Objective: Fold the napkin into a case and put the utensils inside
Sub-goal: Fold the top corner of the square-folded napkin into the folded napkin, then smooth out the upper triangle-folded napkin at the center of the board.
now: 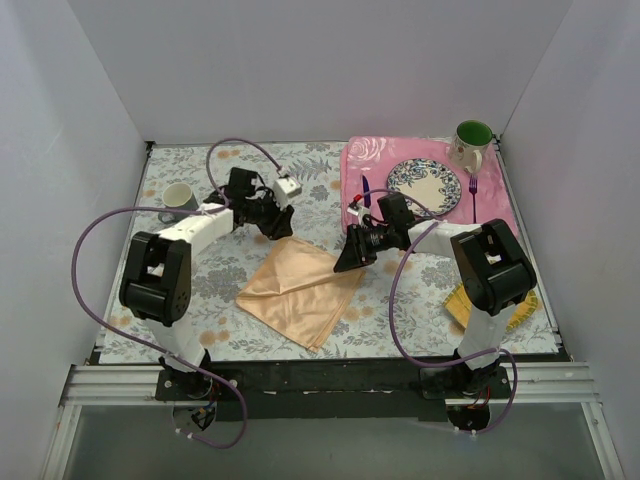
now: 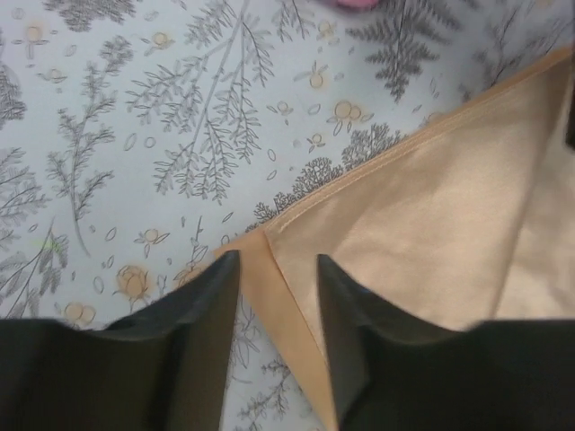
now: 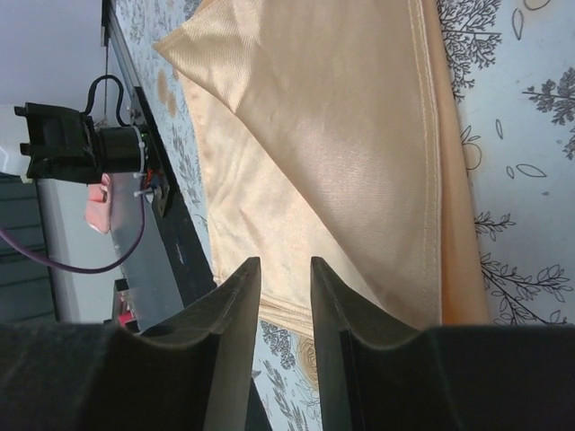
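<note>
1. The napkin (image 1: 300,288) lies flat on the floral bench (image 1: 200,170) between the two arms, one layer lapped over another. No case yet, by my reckoning.
2. The left claw (image 2: 278,296) is in the air above the cloth's far corner. Its jaws stand a moderate gap apart, the hem runs below them, and nothing is pinched.
3. The right claw (image 3: 286,296) hovers at the right-hand edge, jaws just a narrow slot apart, with no cloth clamped that I can see.
4. The knife (image 1: 366,192) and fork (image 1: 472,190) wait on the pink placemat (image 1: 370,160), either side of the plate (image 1: 423,185), apart from the cloth.
5. Danger: that fabric looks slick. A closing claw could catch one layer only or drag the corner, and the fold would skew or fall open.
6. The right arm is also working close to the knife, and a careless swing could knock it.
7. No brand, label or lettering is readable anywhere.
</note>
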